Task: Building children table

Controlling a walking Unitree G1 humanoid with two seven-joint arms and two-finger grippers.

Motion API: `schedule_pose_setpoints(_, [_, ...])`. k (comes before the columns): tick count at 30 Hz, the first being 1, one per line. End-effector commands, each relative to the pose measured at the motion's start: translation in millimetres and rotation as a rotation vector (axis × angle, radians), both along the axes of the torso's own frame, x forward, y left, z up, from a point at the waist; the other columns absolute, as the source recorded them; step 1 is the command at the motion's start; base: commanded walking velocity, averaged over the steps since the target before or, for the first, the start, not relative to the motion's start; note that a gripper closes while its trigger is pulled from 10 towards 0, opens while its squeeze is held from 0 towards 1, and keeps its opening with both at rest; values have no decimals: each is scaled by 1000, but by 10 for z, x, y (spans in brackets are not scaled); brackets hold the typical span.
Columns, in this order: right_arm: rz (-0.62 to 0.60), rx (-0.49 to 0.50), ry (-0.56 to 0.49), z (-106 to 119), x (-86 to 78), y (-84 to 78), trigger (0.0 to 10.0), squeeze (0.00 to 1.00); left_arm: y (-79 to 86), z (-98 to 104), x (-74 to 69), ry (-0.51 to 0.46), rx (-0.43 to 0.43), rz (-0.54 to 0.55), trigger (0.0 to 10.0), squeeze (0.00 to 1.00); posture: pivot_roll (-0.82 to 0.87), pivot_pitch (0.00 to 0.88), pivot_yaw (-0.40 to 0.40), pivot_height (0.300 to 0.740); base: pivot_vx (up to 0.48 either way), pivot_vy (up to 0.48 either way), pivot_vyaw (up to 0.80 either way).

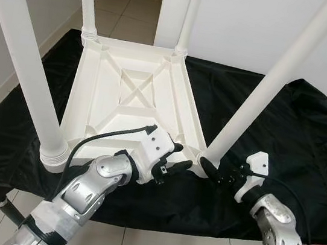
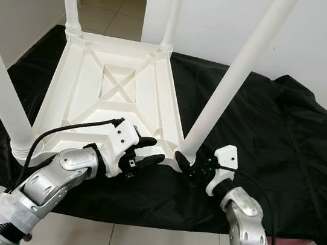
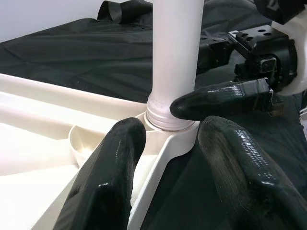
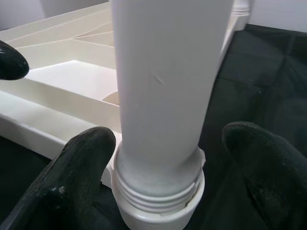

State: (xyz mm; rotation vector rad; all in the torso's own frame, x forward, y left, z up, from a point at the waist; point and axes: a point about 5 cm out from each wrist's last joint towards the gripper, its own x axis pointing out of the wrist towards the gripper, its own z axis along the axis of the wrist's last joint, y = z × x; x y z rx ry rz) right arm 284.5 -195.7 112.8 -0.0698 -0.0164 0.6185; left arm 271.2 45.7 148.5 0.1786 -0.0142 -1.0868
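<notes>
A white plastic children's table (image 1: 134, 91) lies upside down on a black cloth, its legs pointing up. The near-right leg (image 1: 259, 93) stands in its corner socket (image 3: 168, 125). My right gripper (image 4: 168, 167) is open with one finger on each side of that leg's threaded base, and a gap shows beside the leg. My left gripper (image 1: 182, 157) is open just left of the same corner, over the table's near rim. Its two black fingers (image 3: 110, 182) straddle the rim, holding nothing. One right gripper finger (image 3: 220, 98) rests against the leg's collar.
The black cloth (image 1: 307, 137) covers a low platform and lies rumpled at the right. The near-left leg (image 1: 29, 61) rises close beside my left arm. Two far legs (image 1: 88, 2) stand at the back. Beyond them are a white wall and tiled floor (image 1: 124, 13).
</notes>
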Motion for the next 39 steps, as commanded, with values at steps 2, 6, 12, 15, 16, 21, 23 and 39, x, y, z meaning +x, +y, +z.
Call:
schedule_pose_setpoints(2, [49,-17,16,-11,54,-14,6196,0,-7,-2,-9,18,9,-48,10000,0,-5,0,-82,740,0,0,0])
schedule_pose_setpoints(6, [92,-40,11,9,143,16,3490,0,-5,17,19,16,11,-47,10000,0,3,0,-78,740,0,0,0])
schedule_pose_setpoints(12, [117,-67,-6,37,205,34,2627,0,-1,35,27,13,12,-45,10000,0,6,0,-74,740,0,0,0])
schedule_pose_setpoints(15, [129,-74,-1,14,212,12,0,0,-1,39,27,15,16,-47,10000,0,2,0,-71,740,0,0,0])
schedule_pose_setpoints(16, [135,-77,6,-2,198,4,0,0,0,40,27,18,16,-48,10000,0,2,0,-71,740,0,0,0])
schedule_pose_setpoints(21, [122,-57,29,-59,134,-18,10000,0,14,28,38,23,16,-45,10000,0,-15,0,-72,740,0,0,0])
schedule_pose_setpoints(23, [113,-46,33,-68,121,-23,10000,0,17,23,43,25,16,-43,10000,0,-15,0,-72,740,0,0,0])
schedule_pose_setpoints(39, [-221,0,76,-171,66,201,10000,0,-15,7,40,30,5,-40,10000,0,-22,0,-77,740,0,0,0])
